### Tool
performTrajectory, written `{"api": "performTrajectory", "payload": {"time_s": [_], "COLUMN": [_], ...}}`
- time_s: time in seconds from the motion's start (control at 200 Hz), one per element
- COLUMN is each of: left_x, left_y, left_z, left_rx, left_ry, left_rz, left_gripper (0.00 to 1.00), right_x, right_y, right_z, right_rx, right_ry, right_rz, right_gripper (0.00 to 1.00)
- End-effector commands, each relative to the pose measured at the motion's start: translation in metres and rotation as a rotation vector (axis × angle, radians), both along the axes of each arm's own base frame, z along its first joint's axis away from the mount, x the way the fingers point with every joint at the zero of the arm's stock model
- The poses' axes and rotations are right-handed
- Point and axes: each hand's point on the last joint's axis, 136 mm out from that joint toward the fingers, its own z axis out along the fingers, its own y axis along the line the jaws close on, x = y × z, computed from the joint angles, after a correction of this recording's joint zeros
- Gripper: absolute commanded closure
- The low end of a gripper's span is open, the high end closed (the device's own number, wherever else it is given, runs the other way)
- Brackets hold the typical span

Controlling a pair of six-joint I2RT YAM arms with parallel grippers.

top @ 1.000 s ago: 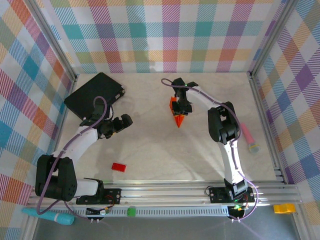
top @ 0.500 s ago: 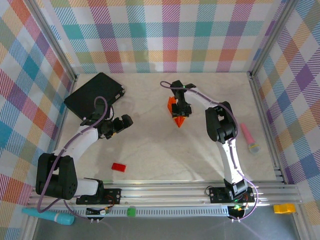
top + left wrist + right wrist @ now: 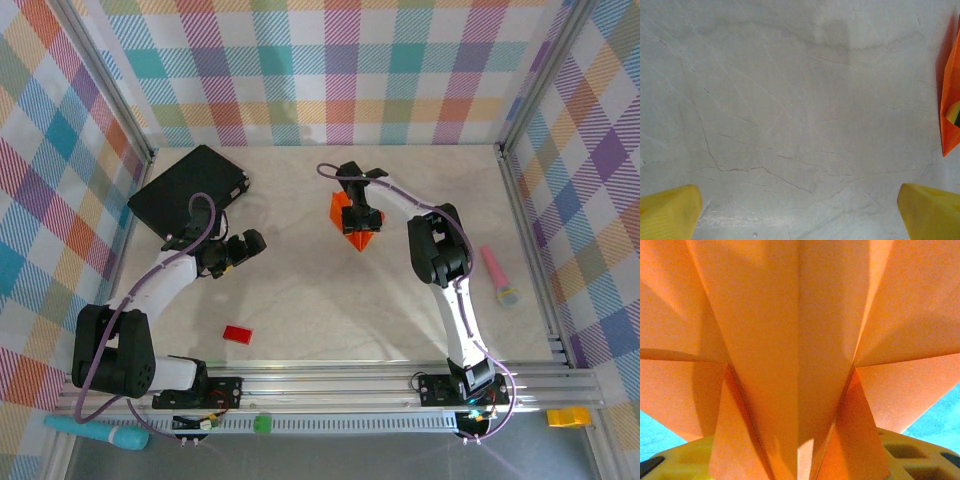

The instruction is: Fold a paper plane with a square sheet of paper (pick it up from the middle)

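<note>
**R end effector on the dart, L standing off**

Paper plane (image 3: pixel 341 212) lies mid-counter toward the far side, nose pointing at the arm bases, right under the right end effector (image 3: pixel 360 222). R wrist cam: the centre keel runs down between the yellow fingers (image 3: pixel 675 461), wings flaring out either side. The middle crease is prob. the stiffest spot to take it by. Fingers flank the keel; can't tell if clamped on it or slack.

Left end effector (image 3: pixel 250 242) is spread wide w/ nothing in it, over bare counter (image 3: pixel 300 290) and well apart from the plane, prob. so it doesn't crowd the work.

Paper: thin, matte, bright orange, sharp creases, angled flaps. Counter: pale, marbled, smooth. Black flat case (image 3: pixel 188 187) at the far-left corner; small red block (image 3: pixel 237 335) nearer the bases.
</note>
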Motion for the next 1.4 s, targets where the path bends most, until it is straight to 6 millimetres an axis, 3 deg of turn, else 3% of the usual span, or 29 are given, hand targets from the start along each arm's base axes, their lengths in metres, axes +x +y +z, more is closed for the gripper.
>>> {"api": "performTrajectory", "payload": {"time_s": [0.0,0.095,0.185,0.385,0.545,0.66,0.79,0.85,0.9,1.05,1.19,1.295,1.395], "left_x": [0.006,0.007,0.011,0.027,0.034,0.037,0.039,0.038,0.035,0.023,0.015,0.010,0.007], "left_y": [0.001,0.001,0.002,0.010,0.017,0.022,0.037,0.048,0.058,0.088,0.106,0.116,0.120], "left_z": [0.006,0.008,0.016,0.059,0.088,0.101,0.111,0.112,0.112,0.102,0.087,0.076,0.065], "left_rx": [-0.017,-0.017,-0.018,-0.009,0.007,0.031,0.106,0.153,0.199,0.346,0.459,0.476,0.517], "left_ry": [-0.015,-0.021,-0.043,-0.183,-0.287,-0.344,-0.428,-0.475,-0.516,-0.595,-0.634,-0.704,-0.693], "left_rz": [-0.002,0.000,0.012,0.069,0.106,0.113,0.159,0.191,0.218,0.316,0.352,0.415,0.417], "left_gripper": [0.00,0.00,0.00,0.00,0.00,0.00,0.00,0.00,0.00,0.00,0.00,0.00,0.00], "right_x": [-0.006,-0.004,0.002,0.021,0.017,0.007,-0.006,-0.013,-0.021,-0.049,-0.073,-0.083,-0.086], "right_y": [-0.023,-0.023,-0.018,-0.006,-0.007,-0.020,-0.050,-0.069,-0.088,-0.147,-0.199,-0.220,-0.228], "right_z": [-0.041,-0.036,-0.017,0.071,0.135,0.169,0.199,0.211,0.214,0.209,0.181,0.158,0.140], "right_rx": [-0.091,-0.084,-0.055,0.073,0.146,0.161,0.138,0.103,0.062,-0.056,-0.130,-0.169,-0.192], "right_ry": [0.071,0.065,0.031,-0.163,-0.294,-0.387,-0.536,-0.618,-0.676,-0.805,-0.824,-0.838,-0.837], "right_rz": [-0.042,-0.047,-0.057,-0.077,-0.070,-0.078,-0.115,-0.147,-0.179,-0.303,-0.413,-0.438,-0.404], "right_gripper": [0.47,0.47,0.47,0.41,0.35,0.30,0.20,0.07,0.00,0.01,0.01,0.01,0.01]}}
